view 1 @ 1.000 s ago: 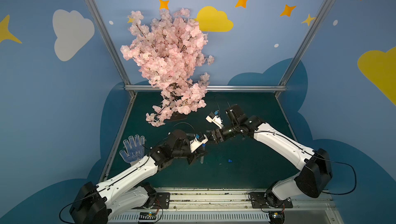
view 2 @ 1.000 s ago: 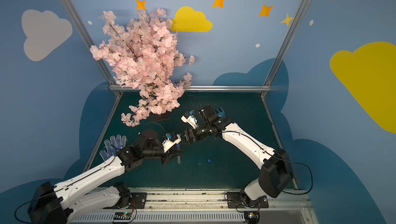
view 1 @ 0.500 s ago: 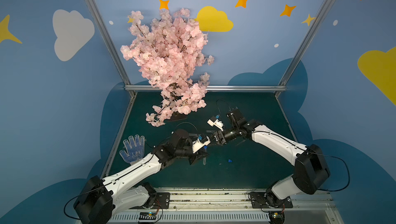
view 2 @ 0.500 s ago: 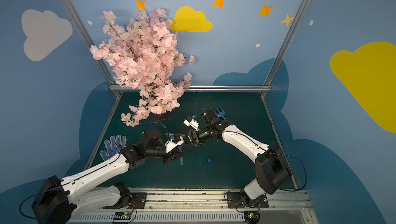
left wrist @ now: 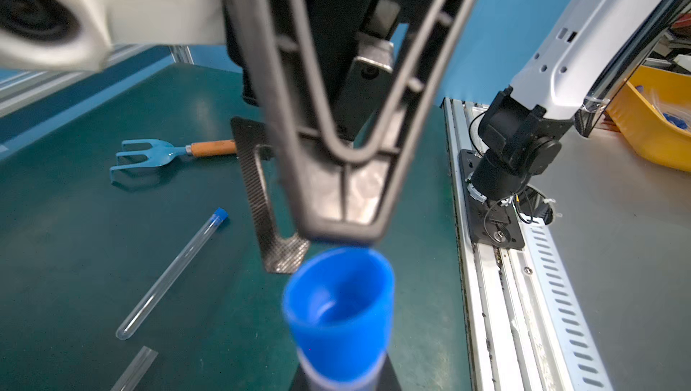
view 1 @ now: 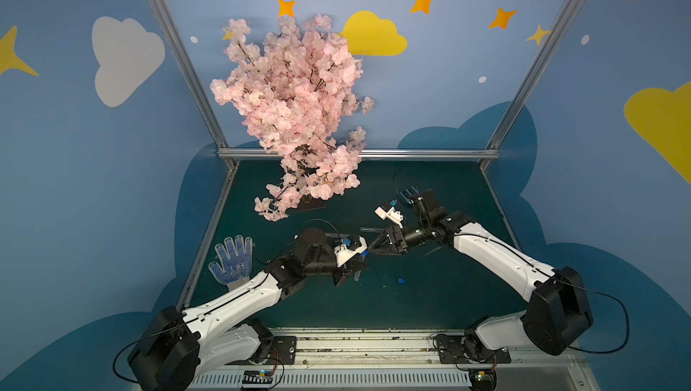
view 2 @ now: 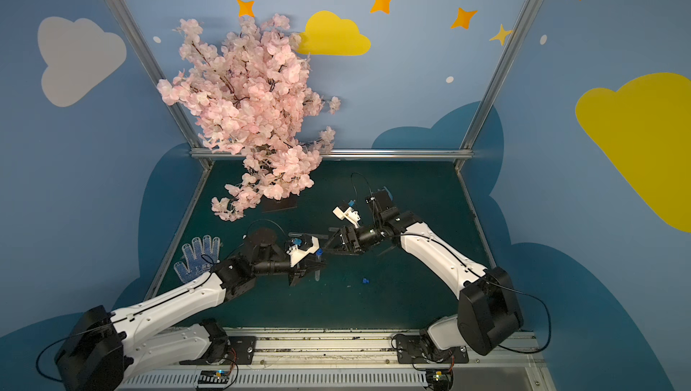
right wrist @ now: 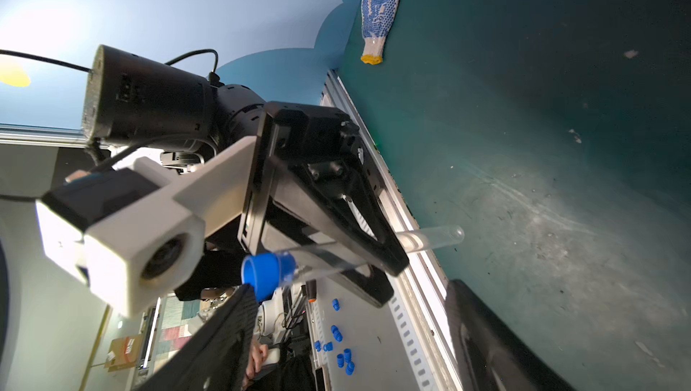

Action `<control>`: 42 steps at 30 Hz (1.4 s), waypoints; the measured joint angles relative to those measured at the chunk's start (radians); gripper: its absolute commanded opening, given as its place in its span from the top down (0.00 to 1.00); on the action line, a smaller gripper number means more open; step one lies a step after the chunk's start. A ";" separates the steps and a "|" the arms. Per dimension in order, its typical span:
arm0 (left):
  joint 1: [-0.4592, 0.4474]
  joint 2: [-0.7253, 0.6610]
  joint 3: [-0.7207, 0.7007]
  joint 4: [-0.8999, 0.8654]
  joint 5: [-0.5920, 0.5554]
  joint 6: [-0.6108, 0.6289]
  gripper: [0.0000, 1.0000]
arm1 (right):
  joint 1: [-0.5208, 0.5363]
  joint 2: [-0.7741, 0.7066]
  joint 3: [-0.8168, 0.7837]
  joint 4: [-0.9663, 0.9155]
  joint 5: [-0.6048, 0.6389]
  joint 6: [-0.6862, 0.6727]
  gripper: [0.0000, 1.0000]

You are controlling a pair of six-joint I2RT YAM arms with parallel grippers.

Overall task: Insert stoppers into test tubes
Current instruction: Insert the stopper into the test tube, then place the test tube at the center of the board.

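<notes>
Nearest the front rail, a tiny bright blue plastic plug, the loose stopper (view 1: 401,280), lies alone on the dark green table mat (view 1: 430,307). A little farther in, the left gripper (view 1: 355,267) is clamped tight on a slim clear plastic test tube, the held tube (right wrist: 430,239). It hangs roughly upright over the mat with its rounded end down. A blue cap-shaped plug, the fitted stopper (left wrist: 338,307), sits in its mouth. From the other side, the right gripper (view 1: 372,249) has its jaws spread wide and grips nothing. The tip of one of its black fingers (left wrist: 344,183) sits right at the top of the fitted stopper, though I cannot tell whether it truly touches. Off at the mat's left edge lies a white knit glove with blue dots (view 1: 232,262). Just beyond the grippers, a second clear tube with a blue plug in its end, the capped tube (left wrist: 172,273), lies flat on the mat. Near it is the unplugged end of another, the open tube (left wrist: 138,366). Farther back rests a blue toy rake with an orange handle (left wrist: 149,155). At the rear stands a pink artificial blossom tree (view 1: 299,108).
</notes>
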 measured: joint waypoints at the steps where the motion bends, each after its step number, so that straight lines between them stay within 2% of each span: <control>1: 0.004 -0.005 0.000 0.018 -0.003 -0.001 0.98 | -0.007 -0.014 -0.010 -0.007 0.008 -0.002 0.20; 6: 0.009 -0.012 0.009 0.036 -0.014 -0.003 0.98 | -0.034 -0.077 -0.050 -0.043 0.074 -0.035 0.22; 9: 0.012 -0.011 0.017 0.034 -0.019 -0.012 0.98 | -0.031 -0.127 -0.077 -0.041 0.158 -0.080 0.26; 15: 0.036 -0.004 0.048 0.017 -0.017 -0.065 0.98 | 0.083 -0.262 -0.287 0.131 0.322 -0.180 0.31; 21: 0.057 0.051 0.189 -0.146 -0.034 -0.050 0.98 | 0.079 -0.296 -0.338 0.177 0.468 -0.203 0.31; 24: 0.055 0.103 0.272 -0.286 -0.085 0.000 0.98 | -0.007 -0.351 -0.333 0.151 0.552 -0.180 0.30; 28: 0.033 0.226 0.394 -0.465 -0.198 0.089 0.98 | -0.169 -0.467 -0.320 0.077 0.672 -0.128 0.31; 33: -0.049 0.442 0.571 -0.644 -0.336 0.215 0.98 | -0.291 -0.572 -0.253 -0.022 0.757 -0.104 0.31; 37: -0.102 0.652 0.772 -0.786 -0.406 0.335 0.98 | -0.341 -0.621 -0.200 -0.098 0.783 -0.105 0.31; 42: -0.126 0.908 1.044 -0.944 -0.470 0.477 0.98 | -0.354 -0.683 -0.158 -0.182 0.805 -0.116 0.31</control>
